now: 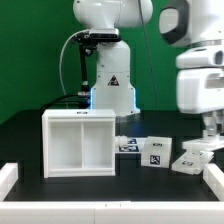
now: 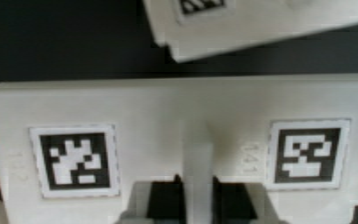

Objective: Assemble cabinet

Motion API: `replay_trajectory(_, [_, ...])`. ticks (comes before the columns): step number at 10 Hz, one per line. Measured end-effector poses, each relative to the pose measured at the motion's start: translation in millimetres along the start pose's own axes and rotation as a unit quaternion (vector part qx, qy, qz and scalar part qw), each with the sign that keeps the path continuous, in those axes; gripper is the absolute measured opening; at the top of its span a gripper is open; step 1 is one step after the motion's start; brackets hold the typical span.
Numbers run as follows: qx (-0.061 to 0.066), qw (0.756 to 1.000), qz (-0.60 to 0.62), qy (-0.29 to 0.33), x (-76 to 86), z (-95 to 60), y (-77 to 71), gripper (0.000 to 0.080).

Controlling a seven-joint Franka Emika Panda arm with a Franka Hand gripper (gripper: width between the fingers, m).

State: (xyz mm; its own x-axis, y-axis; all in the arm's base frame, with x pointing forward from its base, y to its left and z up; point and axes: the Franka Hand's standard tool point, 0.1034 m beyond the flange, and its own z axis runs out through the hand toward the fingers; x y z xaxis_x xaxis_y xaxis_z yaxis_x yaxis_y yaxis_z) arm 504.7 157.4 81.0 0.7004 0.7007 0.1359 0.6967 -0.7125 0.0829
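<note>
The cabinet (image 1: 78, 143), a large white box with a middle divider, stands open-side forward at the exterior view's left centre. My gripper (image 1: 212, 130) is at the exterior view's right, low over a small flat white tagged panel (image 1: 193, 157). In the wrist view that panel (image 2: 158, 110) fills the frame, with two tags and a raised middle rib. My gripper (image 2: 197, 190) straddles the rib. Both fingers (image 2: 158, 200) press against the rib's sides, so it is shut on the panel.
One more small tagged panel and a small tagged box lie between the cabinet and my gripper; one shows in the wrist view (image 2: 247, 25). The robot base (image 1: 110, 85) stands behind the cabinet. A white rail (image 1: 110, 214) runs along the table's front edge.
</note>
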Motion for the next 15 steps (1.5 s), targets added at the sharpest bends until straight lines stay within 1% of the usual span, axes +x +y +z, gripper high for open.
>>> replay_trajectory(2, [0.001, 1.0, -0.003, 0.0, 1.1, 1.1, -3.0, 0.0062])
replay_trajectory(3, [0.002, 0.998, -0.056, -0.004, 3.5, 3.9, -12.7, 0.0062])
replay_trajectory(4, [0.005, 0.996, -0.084, -0.005, 10.5, 7.2, -32.3, 0.0062])
replay_trajectory(5, [0.005, 0.996, -0.092, 0.006, 17.4, 6.5, -51.0, 0.0062])
replay_trajectory(6, [0.001, 0.996, -0.086, 0.023, 16.1, 5.7, -51.9, 0.0062])
replay_trajectory(7, [0.003, 0.996, -0.085, 0.017, 14.2, 7.4, -51.5, 0.0062])
replay_trajectory(9, [0.002, 0.995, -0.099, 0.019, 14.9, 8.6, -54.8, 0.0062])
replay_trajectory(10, [0.0, 0.989, -0.149, 0.024, 15.0, 13.1, -67.8, 0.0062])
replay_trajectory(11, [0.002, 0.983, -0.183, 0.021, 14.0, 17.3, -76.2, 0.0062])
replay_trajectory(12, [0.001, 0.979, -0.204, 0.024, 15.1, 19.9, -81.6, 0.0062])
replay_trajectory(13, [0.0, 0.978, -0.205, 0.03, 16.0, 21.8, -84.3, 0.0062])
replay_trajectory(15, [0.001, 0.979, -0.204, 0.029, 15.1, 22.2, -82.8, 0.0062])
